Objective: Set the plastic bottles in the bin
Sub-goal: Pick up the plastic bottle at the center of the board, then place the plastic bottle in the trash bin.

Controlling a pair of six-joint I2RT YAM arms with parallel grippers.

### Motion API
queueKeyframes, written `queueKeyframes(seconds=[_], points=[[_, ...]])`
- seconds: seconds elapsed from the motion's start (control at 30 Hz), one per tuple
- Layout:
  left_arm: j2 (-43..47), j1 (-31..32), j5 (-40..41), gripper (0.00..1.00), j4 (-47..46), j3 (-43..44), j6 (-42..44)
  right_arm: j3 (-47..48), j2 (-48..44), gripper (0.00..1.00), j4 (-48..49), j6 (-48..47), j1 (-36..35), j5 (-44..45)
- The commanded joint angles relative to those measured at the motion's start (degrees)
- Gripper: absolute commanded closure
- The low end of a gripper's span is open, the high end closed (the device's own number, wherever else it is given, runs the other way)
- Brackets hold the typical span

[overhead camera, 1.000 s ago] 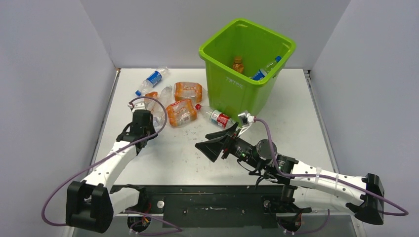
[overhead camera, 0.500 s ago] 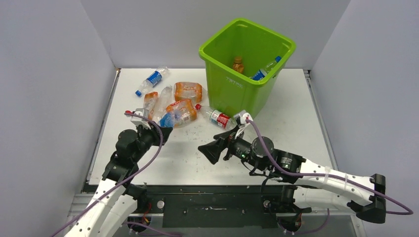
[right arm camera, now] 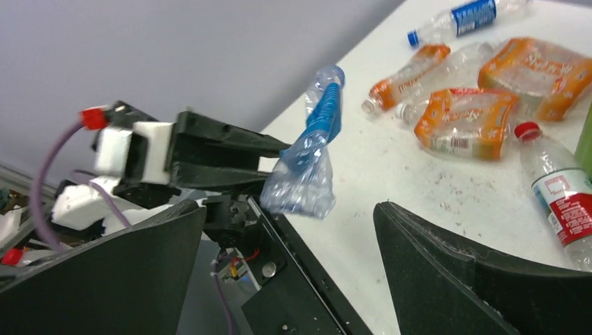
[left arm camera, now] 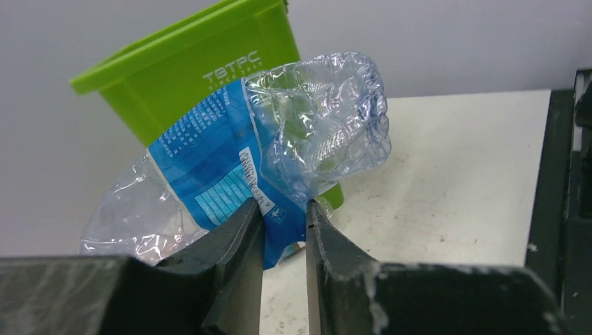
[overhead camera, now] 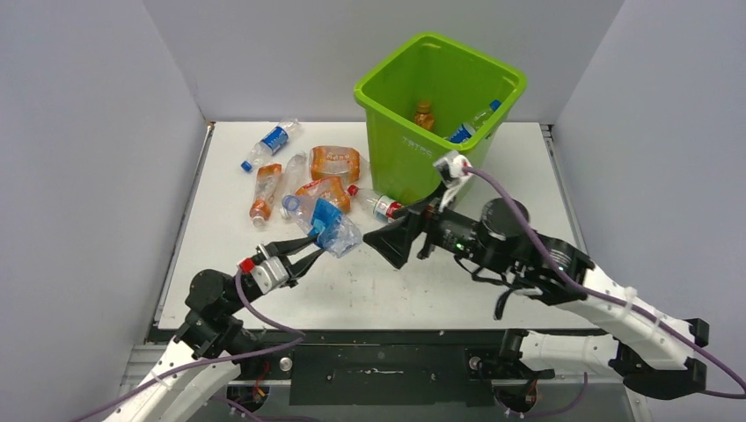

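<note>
Your left gripper (left arm camera: 285, 209) pinched a crushed bottle (left arm camera: 279, 132) by a thin fold, up in the air short of the bin (overhead camera: 413, 145). Your right gripper (overhead camera: 394, 244) gaped empty just before the bin (right in the path). The fold could slip, or the arms could collide.

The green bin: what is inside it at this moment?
Two bottles show inside the bin: an orange bottle and a blue-labelled bottle. The bin's near wall covers the floor, so more could lie there unseen.
</note>
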State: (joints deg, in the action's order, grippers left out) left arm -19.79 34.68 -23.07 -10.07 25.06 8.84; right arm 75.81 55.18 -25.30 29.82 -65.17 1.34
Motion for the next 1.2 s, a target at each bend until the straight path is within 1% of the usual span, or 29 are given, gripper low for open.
queueKeyframes(seconds=[0.0, 0.13, 0.23, 0.37, 0.47, 0.5, 0.53, 0.6, 0.67, 0.7, 0.73, 0.8, 0.83, 0.87, 0.9, 0.93, 1.03, 1.17], points=[[-2.16, 4.90, -1.99, 1.00, -7.30, -0.78, 20.63, 1.13, 6.86, 0.05, -0.16, 3.83, 7.16, -14.72], [-2.20, 7.30, -0.62, 1.00, -9.89, -1.94, 26.99, 3.44, 11.01, 0.05, 0.61, 3.25, 10.60, -18.30], [-0.67, 8.19, 0.70, 1.00, -11.01, -2.99, 28.24, 4.29, 14.16, 0.05, 1.08, 3.11, 12.53, -21.09], [1.01, 8.34, 1.25, 1.00, -9.84, -3.61, 28.67, 4.26, 17.19, 0.05, 3.33, 4.13, 13.27, -23.57], [1.52, 8.44, 1.66, 1.00, -9.34, -3.90, 28.88, 4.01, 18.68, 0.02, 5.87, 5.48, 13.39, -25.86], [1.57, 8.45, 1.77, 1.00, -9.69, -4.08, 28.75, 3.84, 19.12, 0.05, 6.72, 6.23, 13.34, -26.76], [1.55, 8.41, 1.87, 1.00, -10.09, -4.25, 28.42, 3.41, 19.57, 0.12, 7.54, 6.76, 13.39, -27.83], [1.47, 8.47, 1.95, 1.00, -10.54, -4.32, 27.87, 2.17, 20.05, 0.32, 9.69, 8.09, 13.32, -29.67], [1.29, 8.46, 2.04, 1.00, -11.01, -4.23, 27.02, 1.29, 20.22, 0.56, 11.37, 8.90, 13.32, -30.88], [1.24, 8.44, 2.25, 0.95, -11.56, -4.23, 26.12, 0.98, 19.98, 0.65, 11.88, 9.05, 13.33, -30.85], [1.20, 8.44, 2.55, 0.83, -12.21, -4.23, 24.91, 0.60, 19.63, 0.73, 12.47, 9.02, 13.38, -30.55], [1.34, 8.40, 3.51, 0.55, -13.43, -3.96, 21.06, -0.28, 18.15, 0.89, 13.97, 8.33, 13.48, -29.33], [1.41, 8.39, 4.13, 0.42, -13.34, -3.44, 18.72, -0.79, 16.96, 0.94, 15.08, 7.61, 13.49, -28.43], [1.56, 8.45, 4.82, 0.12, -13.09, -2.67, 15.25, -1.31, 15.60, 0.95, 16.48, 6.42, 13.55, -27.27], [1.71, 8.44, 5.67, 0.02, -12.64, -1.81, 11.12, -1.85, 14.06, 0.95, 17.31, 4.92, 13.49, -25.55], [1.79, 8.47, 6.69, 0.04, -11.86, -0.64, 6.16, -2.89, 12.42, 0.95, 18.69, 3.52, 13.43, -24.35], [1.37, 8.44, 9.34, 0.04, -11.07, 2.46, -13.52, -9.18, 5.87, 0.95, 27.50, 0.58, 13.41, -20.78], [-3.83, 8.36, 8.31, 0.04, -18.03, 3.24, -37.81, -19.03, -1.84, 0.95, 40.27, -1.06, 13.32, -18.43]])
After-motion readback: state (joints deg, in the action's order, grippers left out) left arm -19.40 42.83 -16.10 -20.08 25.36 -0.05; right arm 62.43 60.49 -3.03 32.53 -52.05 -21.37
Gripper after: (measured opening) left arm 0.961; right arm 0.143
